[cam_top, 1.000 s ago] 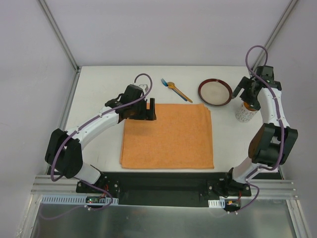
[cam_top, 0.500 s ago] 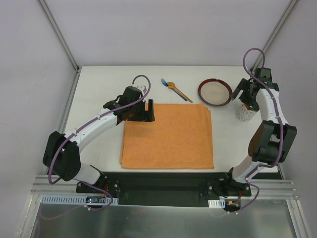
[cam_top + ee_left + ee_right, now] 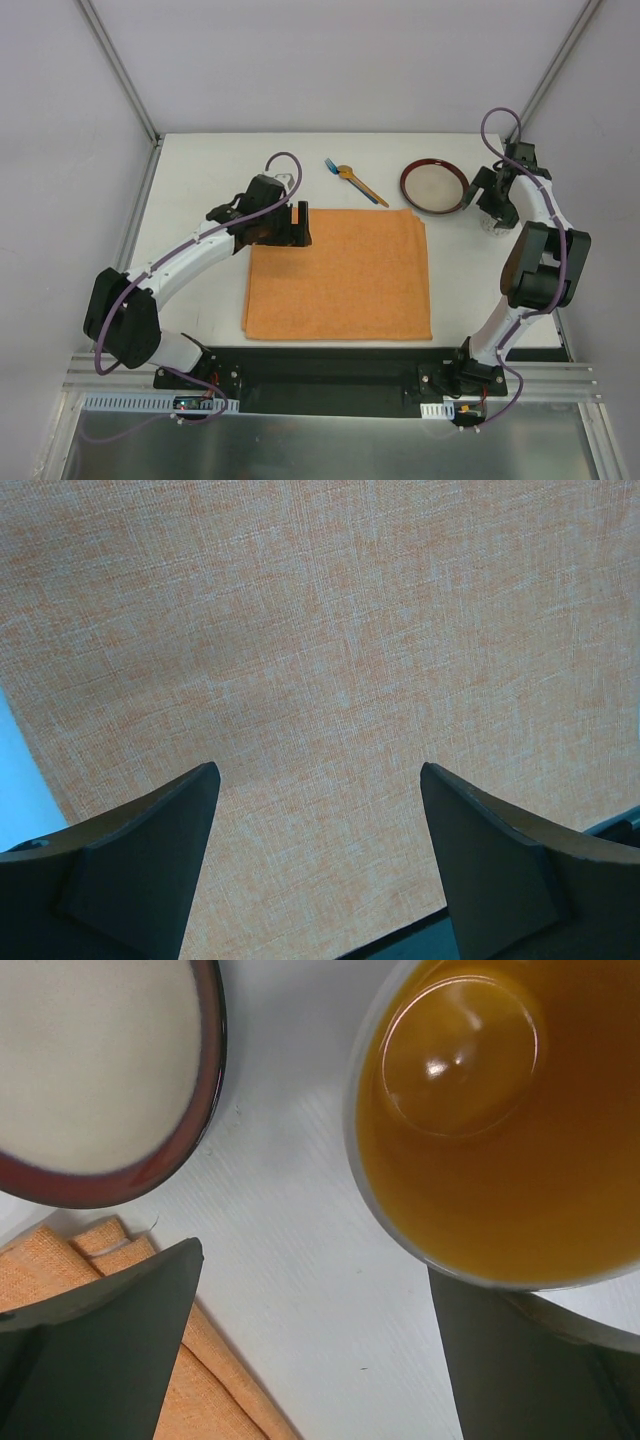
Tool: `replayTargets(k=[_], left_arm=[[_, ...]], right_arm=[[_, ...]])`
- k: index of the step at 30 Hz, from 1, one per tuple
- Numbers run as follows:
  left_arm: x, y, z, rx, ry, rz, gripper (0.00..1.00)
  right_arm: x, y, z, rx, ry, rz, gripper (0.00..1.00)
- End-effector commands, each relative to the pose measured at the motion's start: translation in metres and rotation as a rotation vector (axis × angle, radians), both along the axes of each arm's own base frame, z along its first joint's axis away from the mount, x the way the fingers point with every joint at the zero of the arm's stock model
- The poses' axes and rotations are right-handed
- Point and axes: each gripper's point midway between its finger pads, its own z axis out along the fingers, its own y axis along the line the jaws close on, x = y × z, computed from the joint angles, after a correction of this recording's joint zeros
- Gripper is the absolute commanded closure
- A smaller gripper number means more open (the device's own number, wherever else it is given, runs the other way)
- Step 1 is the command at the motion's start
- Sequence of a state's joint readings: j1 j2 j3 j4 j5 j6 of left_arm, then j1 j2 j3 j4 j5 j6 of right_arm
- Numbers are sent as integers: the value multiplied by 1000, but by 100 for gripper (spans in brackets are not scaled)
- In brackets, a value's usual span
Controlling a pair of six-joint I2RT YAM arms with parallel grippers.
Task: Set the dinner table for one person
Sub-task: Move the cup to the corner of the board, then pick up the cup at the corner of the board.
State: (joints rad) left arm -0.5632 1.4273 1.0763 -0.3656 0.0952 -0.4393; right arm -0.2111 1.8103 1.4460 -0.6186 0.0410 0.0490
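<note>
the right tool [image 3: 310, 1290] is lowering toward the cup [image 3: 480, 1160], right of the mat [image 3: 340, 275], jaws apart; the left tool [image 3: 320, 780] is hovering apart above the mat, which is covering the counter [image 3: 200, 170].

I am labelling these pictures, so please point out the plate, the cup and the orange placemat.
plate [image 3: 434, 186], top view, on its pale middle.
cup [image 3: 490, 1165], right wrist view, on its amber inside wall.
orange placemat [image 3: 340, 275], top view, on the middle of the cloth.
</note>
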Motion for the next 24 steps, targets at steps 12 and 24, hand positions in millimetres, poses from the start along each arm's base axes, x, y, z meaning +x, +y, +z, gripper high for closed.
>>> replayTargets(k=[12,24], left_arm=[[-3,-10,23,-30,-5,-61,18],[-6,23,19,128,-58,-60,18]], right_arm=[[20,25,57,75,-180,4,3],[6,-8,129,-153,-359,-87,2]])
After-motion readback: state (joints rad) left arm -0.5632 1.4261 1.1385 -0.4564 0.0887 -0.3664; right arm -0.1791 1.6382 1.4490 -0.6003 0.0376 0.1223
